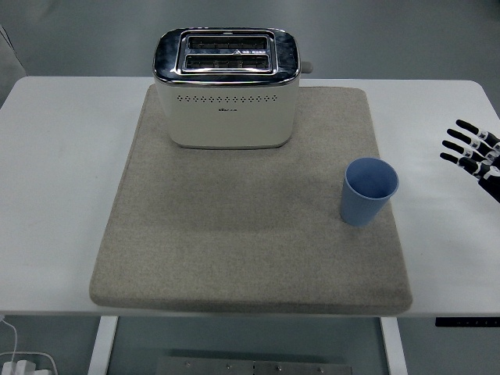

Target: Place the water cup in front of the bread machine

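Blue water cup (369, 191), upright, open-topped

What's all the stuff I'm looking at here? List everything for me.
Table: one, white, fills the view.
Mat: one, grey-beige felt, middle of the table.
Toaster: one, cream with a chrome top, far end of the mat, slots empty.
Cup: one, blue, upright, right side of the mat, nearer than the toaster and off to its right.
Cable and plug: white, on the floor at bottom left.
Right hand: one, black, fingers spread, at the right edge, apart from the cup.
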You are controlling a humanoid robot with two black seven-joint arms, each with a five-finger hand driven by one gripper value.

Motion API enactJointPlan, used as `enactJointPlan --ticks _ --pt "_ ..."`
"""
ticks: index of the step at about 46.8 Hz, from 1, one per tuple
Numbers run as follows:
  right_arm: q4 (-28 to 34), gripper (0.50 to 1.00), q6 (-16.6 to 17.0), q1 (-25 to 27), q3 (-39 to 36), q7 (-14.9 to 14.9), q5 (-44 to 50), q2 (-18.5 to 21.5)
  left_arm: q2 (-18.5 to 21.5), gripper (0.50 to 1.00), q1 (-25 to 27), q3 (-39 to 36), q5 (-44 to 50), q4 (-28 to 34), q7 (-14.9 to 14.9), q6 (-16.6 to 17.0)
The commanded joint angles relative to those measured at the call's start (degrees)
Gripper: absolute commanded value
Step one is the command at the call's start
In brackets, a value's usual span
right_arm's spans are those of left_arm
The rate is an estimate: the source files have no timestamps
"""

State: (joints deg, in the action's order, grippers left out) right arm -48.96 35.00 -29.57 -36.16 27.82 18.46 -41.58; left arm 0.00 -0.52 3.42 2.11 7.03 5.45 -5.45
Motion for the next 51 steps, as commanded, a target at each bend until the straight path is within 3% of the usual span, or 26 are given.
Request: enactJointPlan --ticks 1,15,23,40,47,51 --pt "0.0 0.930 0.0 0.3 -0.4 0.1 0.0 -0.4 0.0 1.000 0.0 0.0 0.0 0.0 0.0 0.0" --pt "1.9 0.930 0.0 1.5 -3.2 1.3 -3.0 -5.7 0.0 1.000 0.0 0.0 0.0 0.0 0.0 0.0" --pt "3.6 0.930 0.0 0.8 -3.0 0.9 -8.6 -5.8 0.0 1.000 0.0 0.0 0.0 0.0 0.0 0.0" --pt "3.5 0.930 0.0 0.7 -3.2 0.7 -8.3 -6.0 0.0 1.000 0.0 0.0 0.0 0.0 0.0 0.0" --pt "4.1 0.930 -8.4 -3.6 -0.4 0.7 -7.8 -7.8 0.0 1.000 0.0 0.0 0.0 0.0 0.0 0.0" --pt "5.2 0.930 -9.7 -5.2 1.2 0.7 -8.2 -9.0 0.0 1.000 0.0 0.0 0.0 0.0 0.0 0.0"
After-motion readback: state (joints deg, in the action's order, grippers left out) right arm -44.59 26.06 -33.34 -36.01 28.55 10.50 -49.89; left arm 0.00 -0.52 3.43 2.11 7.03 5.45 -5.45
